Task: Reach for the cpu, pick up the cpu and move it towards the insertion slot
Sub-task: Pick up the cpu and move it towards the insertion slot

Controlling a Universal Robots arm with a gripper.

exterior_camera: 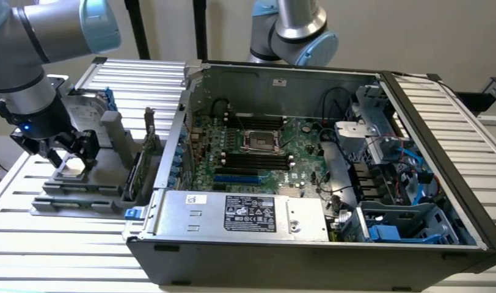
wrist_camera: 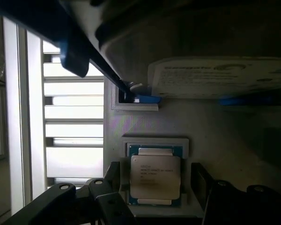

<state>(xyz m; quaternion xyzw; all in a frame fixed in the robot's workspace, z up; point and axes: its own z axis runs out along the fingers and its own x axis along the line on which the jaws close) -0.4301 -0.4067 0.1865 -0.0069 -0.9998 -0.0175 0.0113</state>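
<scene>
Exterior view: slatted white table [exterior_camera: 36, 256] carries an open computer case [exterior_camera: 313, 262], which takes up the centre and the exterior view's right. The arm [exterior_camera: 36, 36] comes in from the far left, wrist pointing down. A grey fixture tray [exterior_camera: 77, 198] sits on the table just beside the case, on its left. Inside the case, the power supply [exterior_camera: 244, 213] lies along the near side. A hard drive [wrist_camera: 215, 75] with blue rails stands in the tray, on the far side of the chip's seat.

The gripper [exterior_camera: 69, 152] is low over the near-left part of the tray, jaws released and spread wide. On the motherboard mid-case is the insertion slot [exterior_camera: 260, 141], silver frame with a dark centre, well to the right of the gripper.

Wrist view: the cpu [wrist_camera: 155, 176] lies flat in its square recess in the tray, metal face up. One finger stands on either side of it, neither clamped on. Not lifted yet.
</scene>
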